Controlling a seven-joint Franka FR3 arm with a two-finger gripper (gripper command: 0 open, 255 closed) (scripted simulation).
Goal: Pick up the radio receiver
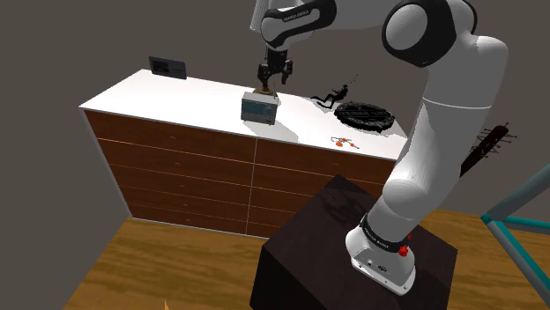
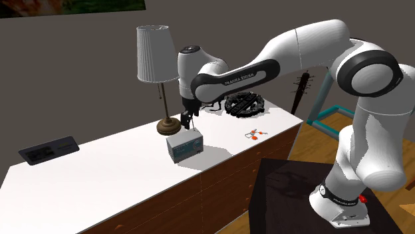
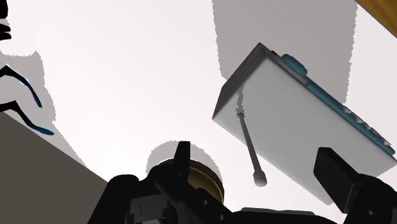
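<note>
On the shoulder view's far left a dark flat panel (image 1: 167, 67) lies at the back of the dresser's white top (image 1: 176, 106), above brown drawer fronts. Toward the middle of that top stands the radio receiver (image 1: 260, 108), a small boxy set with a pale casing and a teal face, upright and apart from everything else except a round brown lamp base (image 2: 168, 125) just behind it. The second exterior view shows the lamp's thin stem rising to a pale shade. The black gripper (image 1: 274, 81) hangs above the radio's rear edge, pointing down, its two fingers spread apart and clasping nothing. In the wrist view one finger (image 3: 181, 156) sits over the lamp base and the other finger (image 3: 337, 175) over a corner of the radio, whose thin antenna (image 3: 249, 143) stands up from its pale top. Whether that finger touches the casing cannot be told. Further right on the top lie a small black figure-like object (image 1: 335, 95), a round black grate-like disc (image 1: 366, 115) and, near the front edge, a tiny orange item (image 1: 342, 142). The white arm curves down to its dark stand (image 1: 308, 255) at lower right. Beyond it are a dark spiked bat (image 1: 489, 145) and a teal frame (image 1: 520, 220).
</note>
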